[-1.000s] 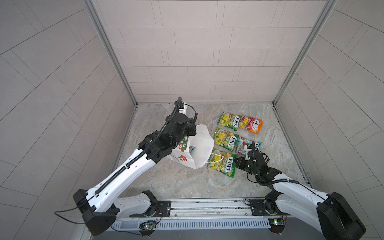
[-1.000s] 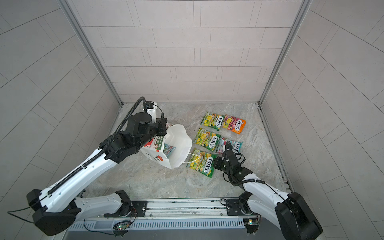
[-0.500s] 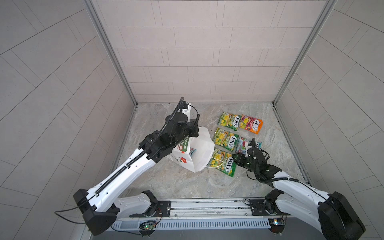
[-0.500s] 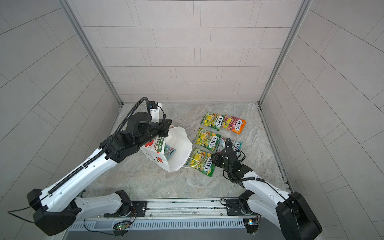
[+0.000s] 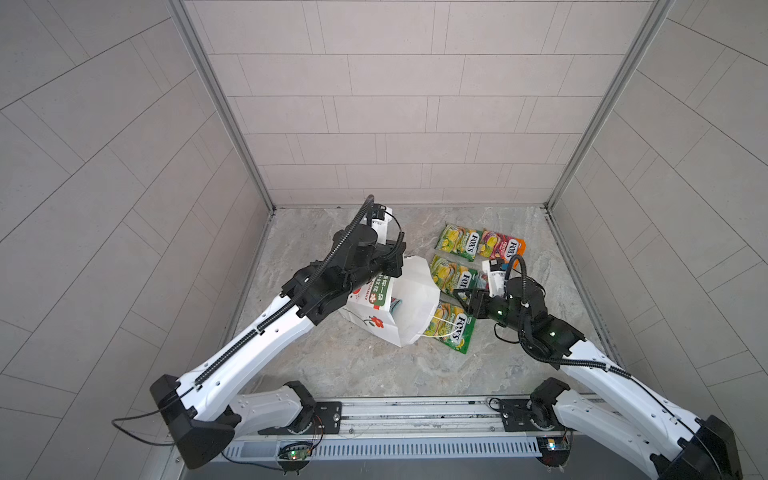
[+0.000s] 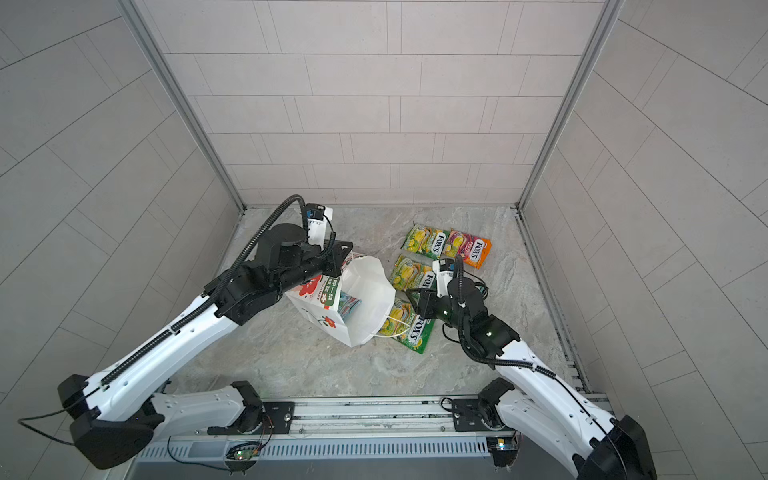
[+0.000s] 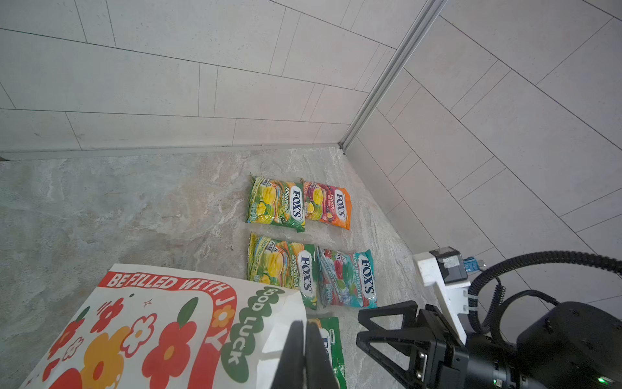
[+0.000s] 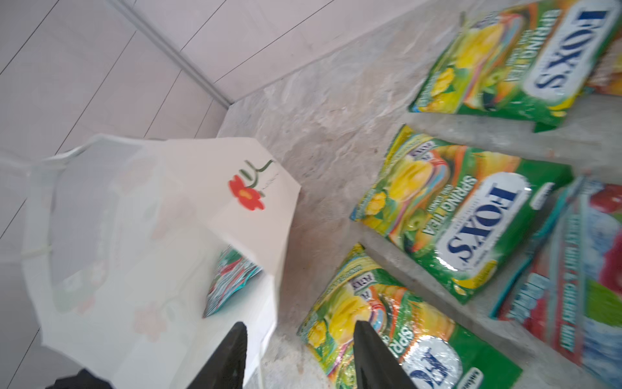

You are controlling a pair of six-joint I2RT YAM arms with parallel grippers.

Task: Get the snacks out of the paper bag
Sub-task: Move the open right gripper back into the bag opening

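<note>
The white paper bag (image 5: 409, 316) (image 6: 365, 291) (image 7: 151, 320) (image 8: 175, 202) lies tipped, with its mouth facing the right arm. My left gripper (image 5: 392, 271) (image 6: 345, 262) (image 7: 304, 325) is shut on the bag's upper rim. One teal-red snack (image 5: 395, 305) (image 6: 348, 305) (image 8: 232, 283) lies inside. Outside lie three green-yellow snacks (image 5: 459, 242) (image 5: 451, 276) (image 5: 453, 332), an orange-pink one (image 5: 505, 247) and a teal-red one (image 7: 348, 278). My right gripper (image 5: 462, 300) (image 6: 413, 301) (image 8: 300, 324) (image 7: 360, 326) is open and empty, above the nearest and middle green snacks, to the right of the bag's mouth.
Tiled walls enclose the marble floor (image 5: 374, 365) on three sides. A rail (image 5: 395, 419) carrying both arm bases runs along the front edge. The bag's cord handle (image 5: 440, 328) lies over the nearest green packet.
My right gripper has opened and moved left from beside the teal-red packet on the floor towards the bag's mouth. The left gripper still holds the rim, and the bag has shifted slightly.
</note>
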